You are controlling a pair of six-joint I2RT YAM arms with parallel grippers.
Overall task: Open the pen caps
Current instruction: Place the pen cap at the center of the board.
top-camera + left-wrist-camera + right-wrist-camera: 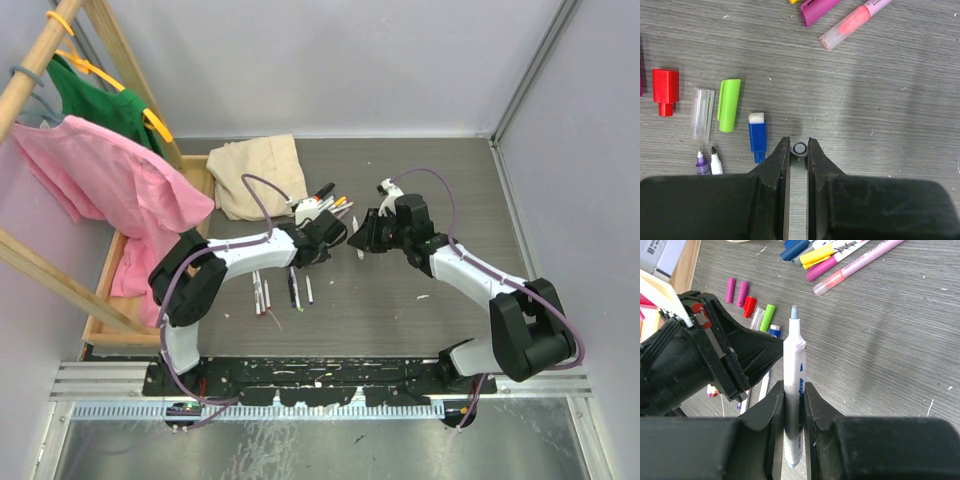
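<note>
1. Left gripper (pixel 799 152) pinches a small grey cap (pixel 799 148) at its very fingertips, over the table (pixel 880 100).
2. Right gripper (pixel 793 390) is clamped on a white pen (pixel 794 350), its nib bare.
3. Such a shallow pinch could let the cap squirt out and roll among the loose caps (pixel 729 105).
4. With the bare nib close to the other gripper, a careless swing could smear ink or knock the pen askew.
</note>
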